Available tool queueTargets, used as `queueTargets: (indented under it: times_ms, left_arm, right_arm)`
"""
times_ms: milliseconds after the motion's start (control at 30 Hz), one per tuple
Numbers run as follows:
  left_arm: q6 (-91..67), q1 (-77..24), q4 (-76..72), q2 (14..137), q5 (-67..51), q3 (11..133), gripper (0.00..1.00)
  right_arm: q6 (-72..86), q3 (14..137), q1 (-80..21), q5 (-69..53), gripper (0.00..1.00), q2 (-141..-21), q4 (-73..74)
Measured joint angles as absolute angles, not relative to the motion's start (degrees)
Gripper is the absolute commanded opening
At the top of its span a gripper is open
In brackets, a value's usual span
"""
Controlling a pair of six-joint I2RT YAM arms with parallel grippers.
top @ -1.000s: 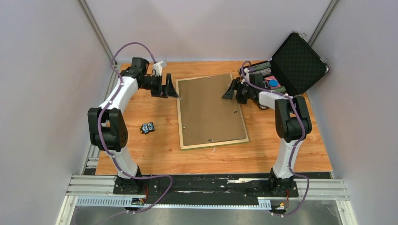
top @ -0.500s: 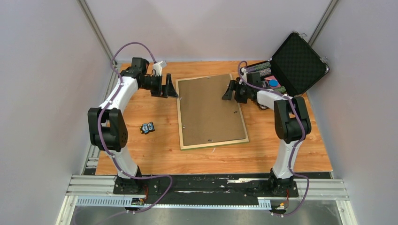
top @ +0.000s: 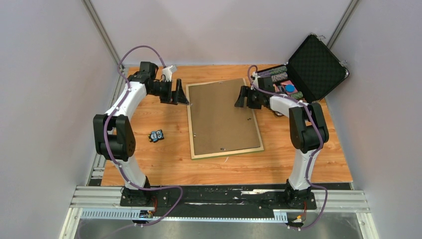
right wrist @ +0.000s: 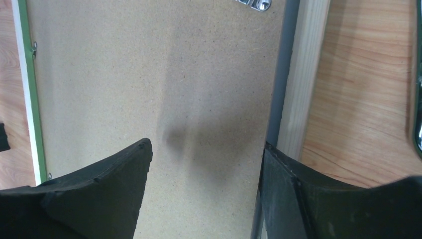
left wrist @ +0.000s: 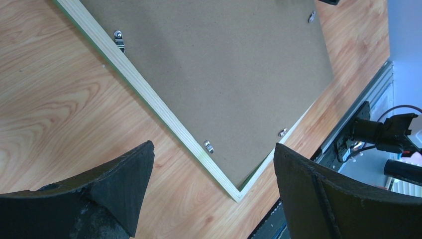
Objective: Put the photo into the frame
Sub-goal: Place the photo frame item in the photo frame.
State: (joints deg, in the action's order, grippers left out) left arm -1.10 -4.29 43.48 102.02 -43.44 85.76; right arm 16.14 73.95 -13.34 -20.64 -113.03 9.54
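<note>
Nearest the arm bases, at lower left of the overhead view, a small black-and-blue object [top: 157, 135] lies alone on the tabletop [top: 149, 167]. In the middle the frame [top: 226, 153] lies face down and slightly skewed, pale wood rails up and a green edge just showing. The brown backing board [top: 221, 117] lies askew in it, not seated, with small metal tabs [left wrist: 209, 146] along the rails. The photo is not visible in any view, and I cannot tell whether it lies under the board. Further up, the left tool [top: 181, 93] hangs just beside the frame's upper left corner, jaws wide apart and empty. The right tool [top: 242, 97] hovers over the upper right rail, jaws apart with nothing gripped, straddling board and rail. The likely trouble is a tool coming down on the rail and shoving the loose frame across the smooth wood. The thin board may also catch under a tab and flex or drag the frame when lifted. At upper right an open black foam-lined case [top: 316, 67] holds greenish-grey rolls, a blue disc and a pink-red piece, too small to name.
</note>
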Motion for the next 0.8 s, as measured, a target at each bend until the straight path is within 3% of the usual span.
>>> queueTargets:
  times_ms: [800]
  left_arm:
    - [-1.1, -4.14, 43.48, 102.02, -43.44, 85.76, 0.98]
  right_arm:
    - [13.52, 74.41, -13.69, -16.32, 0.74, -110.24, 10.9]
